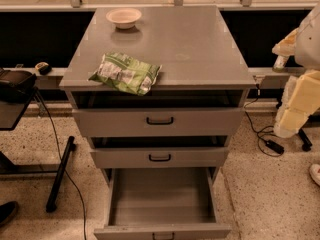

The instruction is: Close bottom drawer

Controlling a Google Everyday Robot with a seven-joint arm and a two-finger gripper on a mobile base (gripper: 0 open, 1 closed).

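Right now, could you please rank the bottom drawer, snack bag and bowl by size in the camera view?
Largest first:
bottom drawer
snack bag
bowl, which sits farther back.
The gripper is at the right edge.

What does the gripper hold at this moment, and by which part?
Nothing, as far as it shows. The gripper is at the right edge, beside the cabinet and apart from it; the bottom drawer stands open, its handle untouched.

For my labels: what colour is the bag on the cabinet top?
Green and white bag, camera view; the gripper hangs right of the cabinet.
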